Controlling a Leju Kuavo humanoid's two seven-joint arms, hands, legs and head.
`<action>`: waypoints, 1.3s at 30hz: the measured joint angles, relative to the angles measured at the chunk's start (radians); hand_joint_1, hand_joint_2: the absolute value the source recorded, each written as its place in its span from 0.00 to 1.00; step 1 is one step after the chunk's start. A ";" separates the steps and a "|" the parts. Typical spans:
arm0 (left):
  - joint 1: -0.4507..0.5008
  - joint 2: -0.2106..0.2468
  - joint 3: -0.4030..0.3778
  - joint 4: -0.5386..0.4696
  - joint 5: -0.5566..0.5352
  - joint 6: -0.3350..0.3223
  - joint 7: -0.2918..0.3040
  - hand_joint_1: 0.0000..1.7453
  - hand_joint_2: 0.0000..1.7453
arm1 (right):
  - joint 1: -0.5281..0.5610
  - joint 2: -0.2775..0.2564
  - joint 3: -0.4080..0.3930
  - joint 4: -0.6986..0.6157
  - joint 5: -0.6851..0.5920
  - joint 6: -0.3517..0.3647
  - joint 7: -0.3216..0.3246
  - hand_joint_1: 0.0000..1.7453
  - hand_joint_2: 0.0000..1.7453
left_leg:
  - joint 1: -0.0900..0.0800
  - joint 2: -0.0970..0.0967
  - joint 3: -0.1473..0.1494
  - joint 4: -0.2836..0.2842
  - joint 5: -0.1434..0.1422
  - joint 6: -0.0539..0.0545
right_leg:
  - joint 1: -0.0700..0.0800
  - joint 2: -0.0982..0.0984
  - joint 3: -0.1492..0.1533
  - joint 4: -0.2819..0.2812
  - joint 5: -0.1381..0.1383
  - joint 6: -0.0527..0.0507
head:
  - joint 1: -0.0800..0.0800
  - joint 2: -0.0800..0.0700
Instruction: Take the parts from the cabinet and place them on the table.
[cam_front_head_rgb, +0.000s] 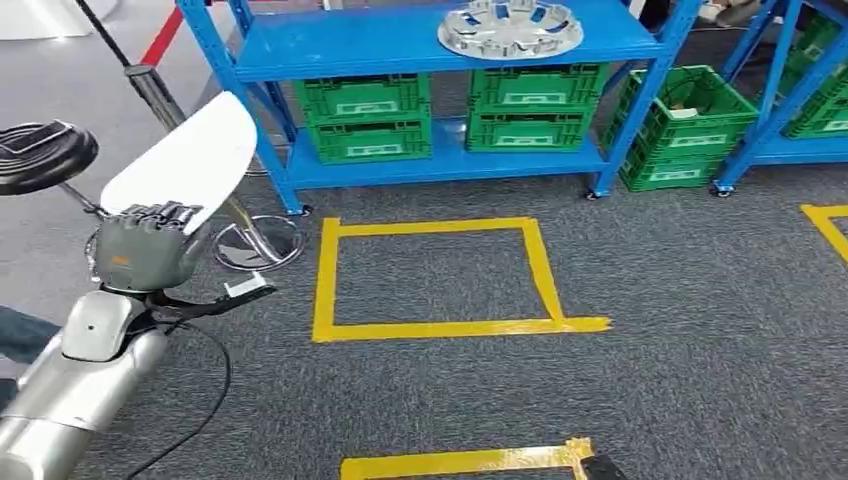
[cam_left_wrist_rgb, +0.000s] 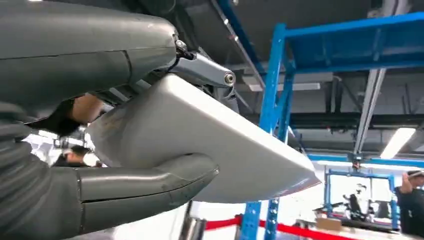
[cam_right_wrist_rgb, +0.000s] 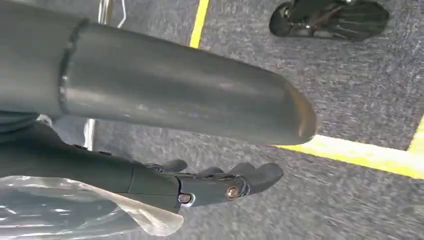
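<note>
My left hand (cam_front_head_rgb: 145, 245) is raised at the left and grips the lower edge of a flat white panel part (cam_front_head_rgb: 185, 160), which stands tilted above it. Up close, the thumb (cam_left_wrist_rgb: 150, 182) lies under the white panel (cam_left_wrist_rgb: 215, 145) and the fingers press from the other side. A silver wheel cover (cam_front_head_rgb: 510, 27) lies on the upper shelf of the blue cabinet (cam_front_head_rgb: 400, 45) straight ahead. My right hand (cam_right_wrist_rgb: 210, 185) hangs over the carpet with the thumb well apart from the fingers and nothing between them; a glossy silvery surface (cam_right_wrist_rgb: 65, 210) beside it is unclear.
Green crates (cam_front_head_rgb: 365, 118) fill the cabinet's lower shelf, and another (cam_front_head_rgb: 685, 125) stands to its right. A yellow tape square (cam_front_head_rgb: 325, 280) marks the grey carpet. A black stool (cam_front_head_rgb: 40, 155) with a chrome base (cam_front_head_rgb: 258, 243) stands at the left. A person's blue-clad leg (cam_front_head_rgb: 20, 335) is nearby.
</note>
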 joint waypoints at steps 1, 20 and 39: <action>-0.005 0.000 -0.002 0.005 -0.002 0.000 0.003 1.00 1.00 | -0.002 0.000 0.004 0.000 0.003 -0.003 0.003 0.00 0.00 | 0.005 0.002 -0.033 0.081 -0.039 -0.006 | 0.000 -0.009 -0.003 0.000 0.002 -0.002 | 0.000 0.000; -0.036 -0.003 -0.048 0.051 -0.019 0.000 0.032 1.00 1.00 | 0.002 0.007 0.066 0.000 0.035 -0.015 0.028 0.00 0.00 | -0.005 -0.022 0.040 -0.109 0.085 0.055 | 0.009 0.005 -0.144 0.280 -0.107 0.030 | 0.003 0.000; -0.072 -0.007 -0.071 0.099 -0.028 0.000 0.070 1.00 1.00 | 0.012 -0.003 0.090 0.010 0.032 -0.035 0.055 0.00 0.00 | -0.004 0.123 0.035 -0.094 0.081 -0.002 | 0.011 -0.084 0.012 -0.001 -0.014 0.015 | -0.012 0.000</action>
